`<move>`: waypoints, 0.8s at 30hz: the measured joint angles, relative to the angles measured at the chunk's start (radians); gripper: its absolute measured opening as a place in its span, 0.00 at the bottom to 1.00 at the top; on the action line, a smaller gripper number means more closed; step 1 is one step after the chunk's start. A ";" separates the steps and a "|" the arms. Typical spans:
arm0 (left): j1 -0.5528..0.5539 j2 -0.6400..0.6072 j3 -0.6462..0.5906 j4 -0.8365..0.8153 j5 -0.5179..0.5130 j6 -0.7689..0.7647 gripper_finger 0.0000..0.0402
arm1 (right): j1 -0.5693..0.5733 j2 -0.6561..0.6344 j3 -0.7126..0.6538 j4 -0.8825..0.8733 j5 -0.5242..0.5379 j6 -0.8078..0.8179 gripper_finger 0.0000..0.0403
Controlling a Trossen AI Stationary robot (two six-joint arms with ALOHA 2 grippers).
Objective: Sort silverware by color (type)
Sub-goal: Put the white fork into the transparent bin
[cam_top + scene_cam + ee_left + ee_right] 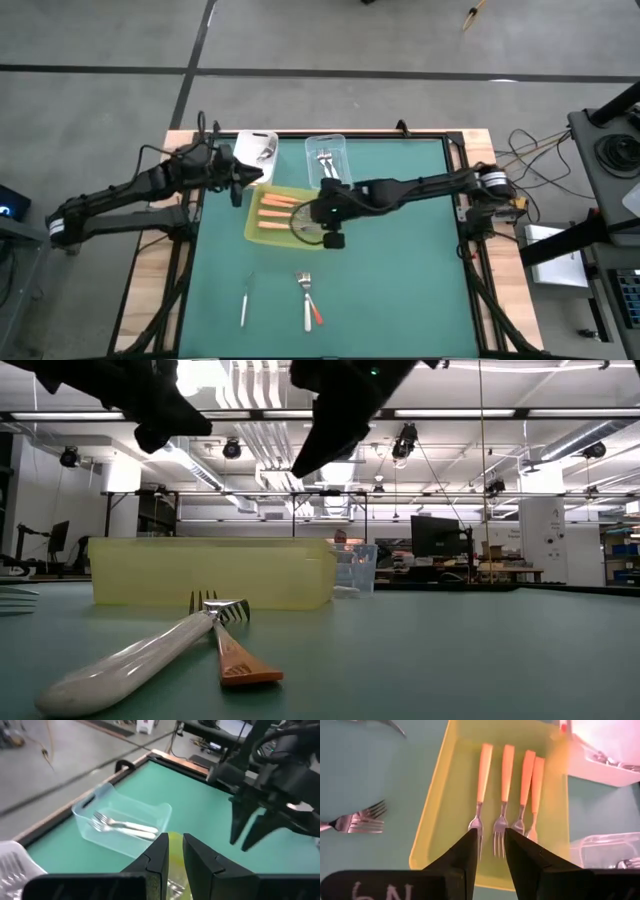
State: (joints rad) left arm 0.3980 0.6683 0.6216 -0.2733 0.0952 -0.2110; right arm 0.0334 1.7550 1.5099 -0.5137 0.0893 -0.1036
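Note:
Four orange-handled forks (505,785) lie side by side in the yellow-green tray (252,225). My right gripper (490,851) hovers above their tines, open by a narrow gap and empty. My left gripper (172,851), also narrowly open and empty, hangs over the tray's far left corner beside the white tub (258,148). Two white-handled forks (125,826) lie in the clear tub (325,158). On the near table a white-handled fork (306,298) crosses an orange-handled one (316,313). A thin pale utensil (243,305) lies to their left.
The white tub holds silver utensils (265,152). Both tubs stand at the far edge of the green mat (400,280). Its right half and near corners are bare. Wooden table borders and cables (530,150) lie outside the mat.

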 joint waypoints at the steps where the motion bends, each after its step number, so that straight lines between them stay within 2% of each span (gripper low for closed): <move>1: -0.009 0.005 0.000 0.000 0.000 -0.021 0.10 | 0.000 -0.024 -0.039 0.039 0.001 0.000 0.22; 7: -0.085 0.036 0.000 -0.028 0.033 -0.177 0.10 | 0.002 -0.148 -0.237 0.244 0.018 -0.003 0.22; 13: -0.207 0.079 0.000 -0.015 0.105 -0.426 0.10 | 0.002 -0.246 -0.371 0.370 0.056 -0.044 0.22; 24: -0.568 0.178 0.001 -0.004 0.093 -0.960 0.10 | -0.001 -0.425 -0.535 0.477 0.098 -0.109 0.22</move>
State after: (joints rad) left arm -0.1699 0.8460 0.6222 -0.2776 0.1880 -1.1706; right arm 0.0322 1.3305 0.9754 -0.0369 0.1871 -0.2131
